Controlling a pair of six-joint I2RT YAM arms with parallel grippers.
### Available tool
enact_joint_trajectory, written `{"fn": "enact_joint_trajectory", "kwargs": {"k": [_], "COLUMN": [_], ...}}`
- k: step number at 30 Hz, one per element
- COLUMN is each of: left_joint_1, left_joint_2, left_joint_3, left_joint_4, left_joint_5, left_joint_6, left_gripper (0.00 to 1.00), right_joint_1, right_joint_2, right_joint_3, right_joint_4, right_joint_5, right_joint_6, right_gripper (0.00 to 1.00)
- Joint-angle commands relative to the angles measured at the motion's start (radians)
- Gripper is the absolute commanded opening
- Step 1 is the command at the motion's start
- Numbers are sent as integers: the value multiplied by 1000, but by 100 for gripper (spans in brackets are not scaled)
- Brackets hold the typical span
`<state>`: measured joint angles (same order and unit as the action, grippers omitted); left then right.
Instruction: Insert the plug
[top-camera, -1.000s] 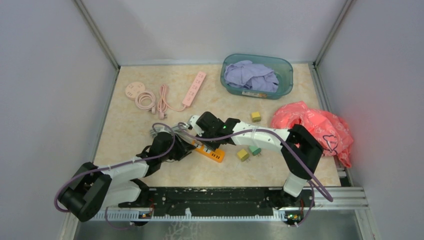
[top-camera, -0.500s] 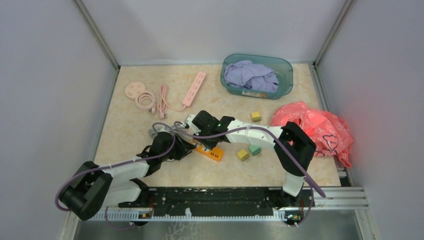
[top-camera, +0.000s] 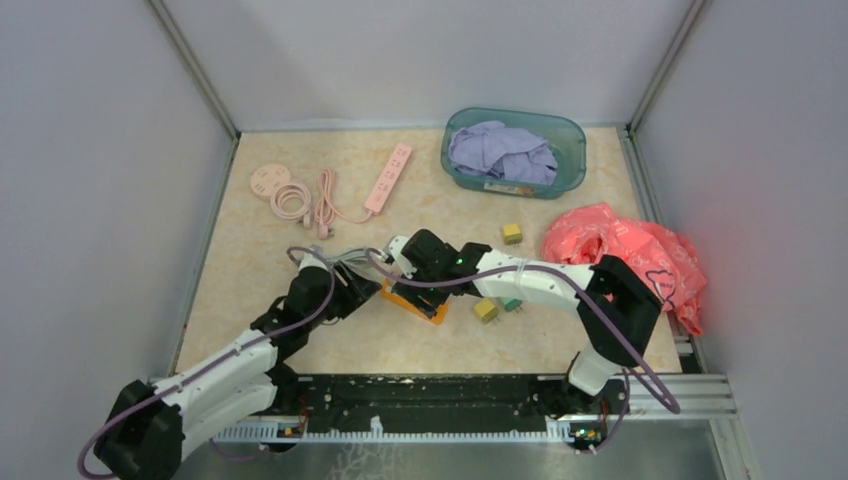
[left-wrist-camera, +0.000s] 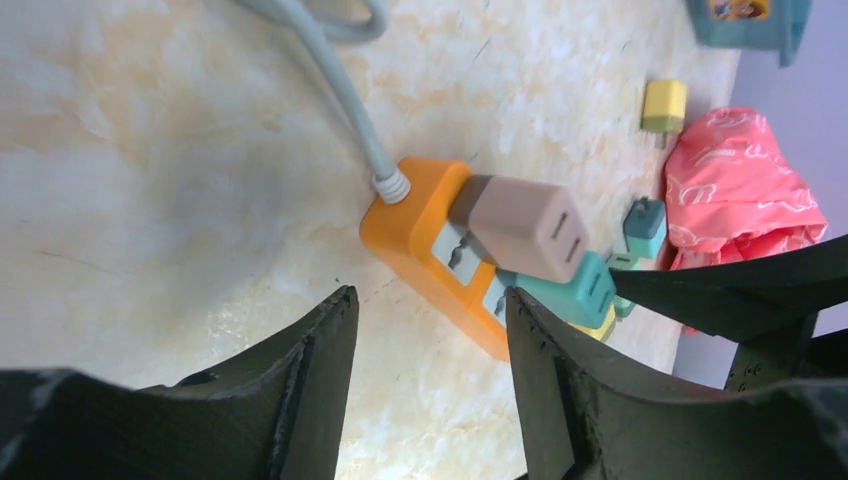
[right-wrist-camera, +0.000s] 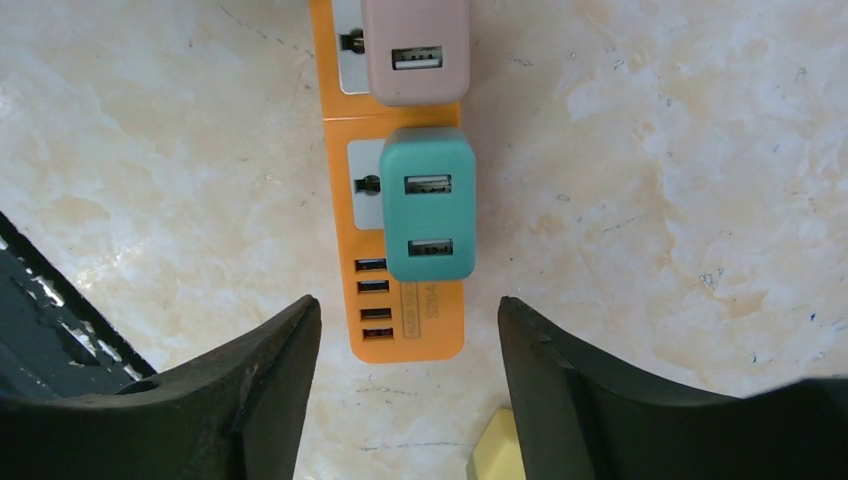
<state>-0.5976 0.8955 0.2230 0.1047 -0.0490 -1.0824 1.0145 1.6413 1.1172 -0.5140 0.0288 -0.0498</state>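
An orange power strip (top-camera: 418, 303) lies on the table with a grey cable (left-wrist-camera: 340, 95) at one end. A pinkish-beige plug (right-wrist-camera: 415, 50) and a teal plug (right-wrist-camera: 430, 205) sit in its sockets side by side. My right gripper (right-wrist-camera: 407, 302) hangs open just above the strip's USB end (right-wrist-camera: 400, 330), holding nothing. My left gripper (left-wrist-camera: 430, 297) is open too, low beside the strip's long edge (left-wrist-camera: 420, 250), with bare table between its fingers. In the top view the left gripper (top-camera: 350, 290) and right gripper (top-camera: 405, 272) meet over the strip.
Loose yellow (top-camera: 486, 309) and green (top-camera: 511, 300) plugs lie right of the strip, another yellow one (top-camera: 512, 233) farther back. A pink power strip (top-camera: 389, 177), a round pink reel (top-camera: 268, 181), a teal basket (top-camera: 570, 150) of cloth and a red bag (top-camera: 625, 260) stand around.
My right gripper has opened and let go of the teal plug, which stays in the strip. My left gripper has opened wider and its arm has drawn back a little.
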Motion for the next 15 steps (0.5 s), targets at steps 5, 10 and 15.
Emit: {"fn": "enact_joint_trajectory", "kwargs": {"k": [5,10,15], "left_joint_1": [5,5,5], "left_joint_2": [-301,-404,-422], "left_joint_3": [144,301,457], "left_joint_4": [-379,-513,-607], "left_joint_5": [-257,-329,-396], "left_joint_6": [154,307,455], "left_gripper": [74,88,96], "right_joint_1": [12,15,21], "right_joint_2": [-137,-128,-88], "right_joint_3": [-112,-164,-198], "right_joint_4": [161,242,317], "right_joint_5": [22,-4,-6], "right_joint_6": [53,71,81], "right_gripper": [72,83,86]}}
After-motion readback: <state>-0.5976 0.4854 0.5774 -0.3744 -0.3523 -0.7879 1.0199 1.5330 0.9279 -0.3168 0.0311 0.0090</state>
